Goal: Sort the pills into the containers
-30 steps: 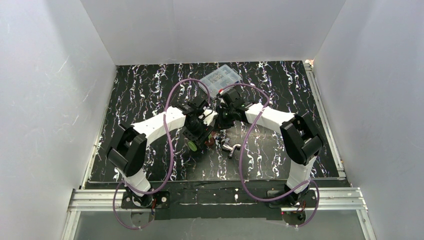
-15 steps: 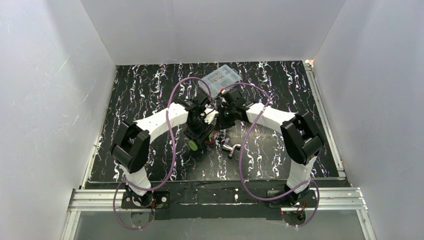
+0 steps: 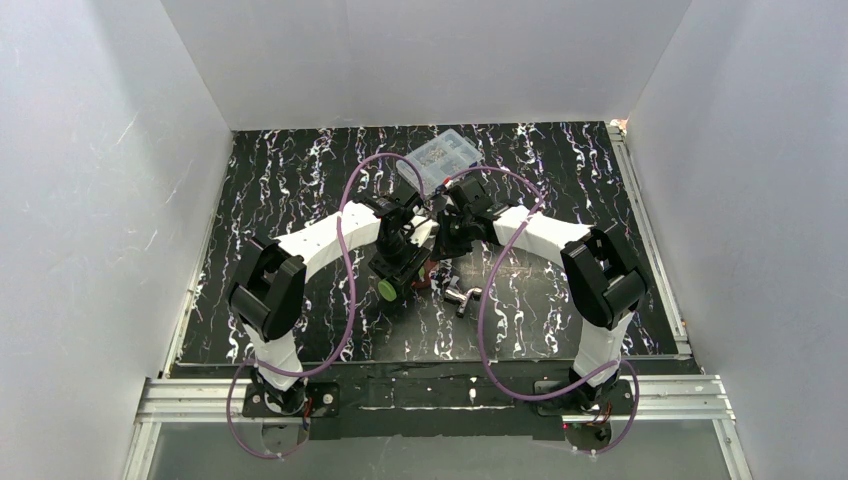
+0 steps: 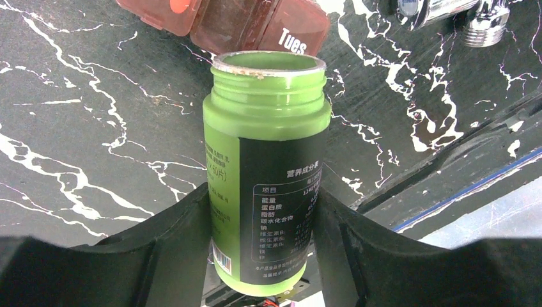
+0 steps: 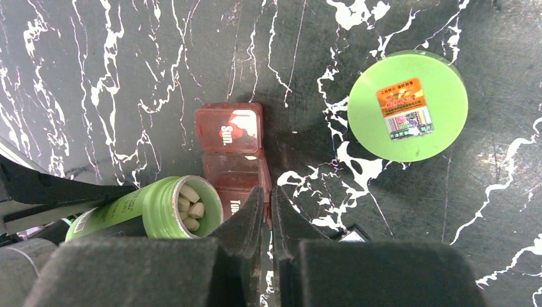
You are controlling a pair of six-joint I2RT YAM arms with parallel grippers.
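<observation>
The red pill organizer [image 5: 231, 153] reads "Sun." and "Tues" on its lids; the green bottle [image 4: 265, 166] bears "营养成分表".

1 green bottle [image 4: 265, 166], at least 4 pale pills [image 5: 192, 203] showing in its mouth; 1 green cap [image 5: 407, 105]; 1 red pill organiser [image 5: 231, 150] with 3 compartments visible; 1 clear box [image 3: 440, 155]; 1 chrome fitting [image 3: 462, 296]

Soft, even light is filling the top view, brightening the white walls [image 3: 420, 60] and leaving only faint shadows on the dark table [image 3: 300, 170]. In the wrist views, the green bottle [image 4: 265, 160] is showing sharp, a chrome fitting [image 4: 441, 9] is glaring, and the right gripper [image 5: 267, 204] is looming dark and blurred along the bottom edge.
</observation>
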